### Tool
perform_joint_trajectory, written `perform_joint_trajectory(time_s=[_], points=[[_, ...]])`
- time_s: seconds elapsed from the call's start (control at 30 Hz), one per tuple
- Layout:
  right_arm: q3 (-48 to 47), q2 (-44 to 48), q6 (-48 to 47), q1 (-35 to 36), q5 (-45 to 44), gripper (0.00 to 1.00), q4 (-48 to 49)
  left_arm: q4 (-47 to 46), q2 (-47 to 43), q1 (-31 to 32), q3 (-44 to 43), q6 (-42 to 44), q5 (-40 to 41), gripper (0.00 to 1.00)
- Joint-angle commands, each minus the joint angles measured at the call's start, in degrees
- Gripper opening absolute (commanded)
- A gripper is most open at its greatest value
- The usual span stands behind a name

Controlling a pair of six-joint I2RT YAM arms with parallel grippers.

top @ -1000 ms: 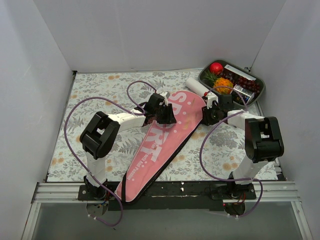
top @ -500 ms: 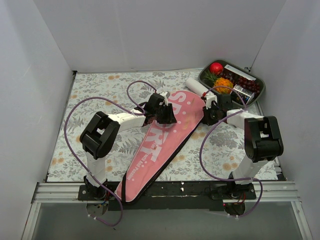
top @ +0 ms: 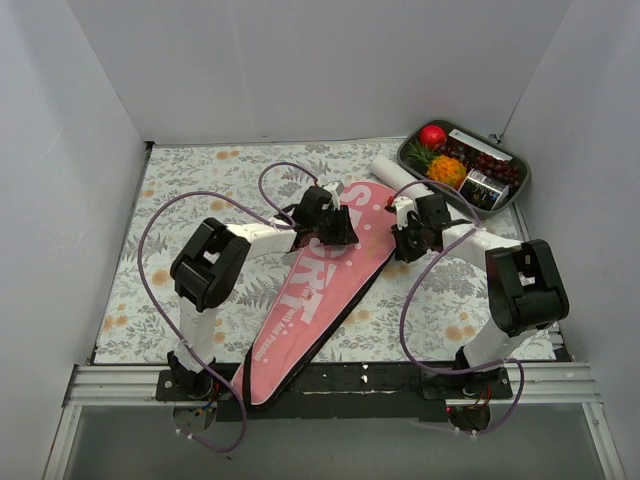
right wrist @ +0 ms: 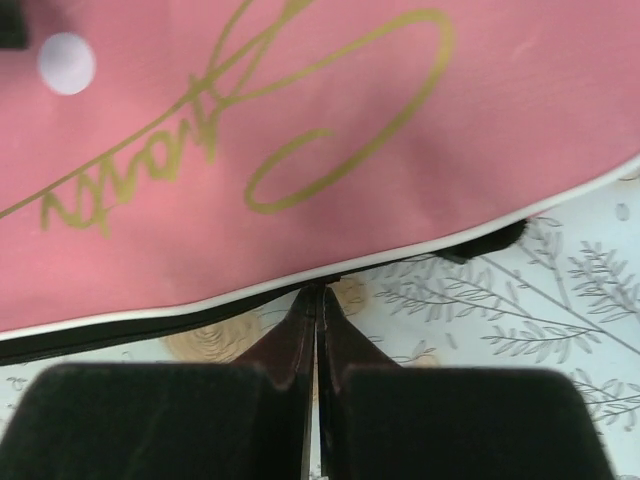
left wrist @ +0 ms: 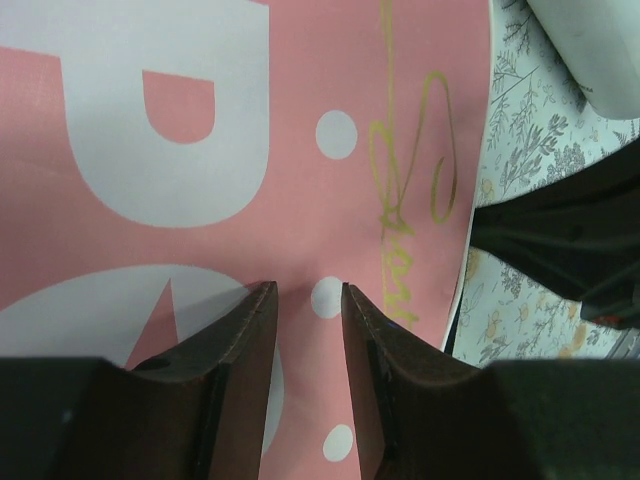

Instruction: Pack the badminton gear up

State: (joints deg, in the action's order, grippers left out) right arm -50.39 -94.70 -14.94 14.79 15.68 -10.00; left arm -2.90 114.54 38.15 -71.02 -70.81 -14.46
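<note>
The pink racket-shaped bag [top: 320,290] with white letters and black trim lies diagonally, wide end at the back right. My left gripper [top: 335,228] is on the wide end, its fingers a narrow gap apart with the tips down on the pink cloth [left wrist: 300,150]. My right gripper [top: 403,240] is at the bag's right edge. Its jaws are shut, with the tips [right wrist: 318,292] meeting on the black trim under the white piping of the bag [right wrist: 300,150]. The long white tube [top: 390,172] lies just behind the bag. The racket and shuttlecock are hidden.
A grey tray [top: 522,178] with colourful fruit stands at the back right corner. White walls close in the floral table on three sides. Purple cables loop over both arms. The tube's end [left wrist: 600,40] and the right arm's dark body [left wrist: 570,240] show in the left wrist view.
My right gripper has moved left along the bag's right edge and closed. The left gripper has stayed on the bag's wide end.
</note>
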Motion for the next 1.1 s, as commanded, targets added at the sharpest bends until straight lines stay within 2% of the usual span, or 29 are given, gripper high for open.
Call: perform_joint_trajectory(time_s=[0.0,0.27,0.47,0.77,1.07], points=[[1.96,3.37,2.37,5.42,3.3,0.01,-4.15,0.35,2.96,-0.01,-0.69,0.58,0.48,0.32],[8.89,9.96,9.66,21.04,0.23,0.01,0.5,-0.79,3.85,0.08,0.27,0.05,1.1,0.31],[15.14,15.49,20.38,34.14,-0.56,0.01,8.93,-0.88,2.79,-0.01,1.24,0.14,2.24,0.31],[15.5,13.85,31.18,54.88,-0.83,0.01,16.94,0.17,1.65,-0.36,0.45,1.37,3.91,0.31],[15.06,11.9,36.03,62.11,-1.44,0.01,20.9,1.31,-3.0,-3.42,3.17,1.99,6.9,0.31]])
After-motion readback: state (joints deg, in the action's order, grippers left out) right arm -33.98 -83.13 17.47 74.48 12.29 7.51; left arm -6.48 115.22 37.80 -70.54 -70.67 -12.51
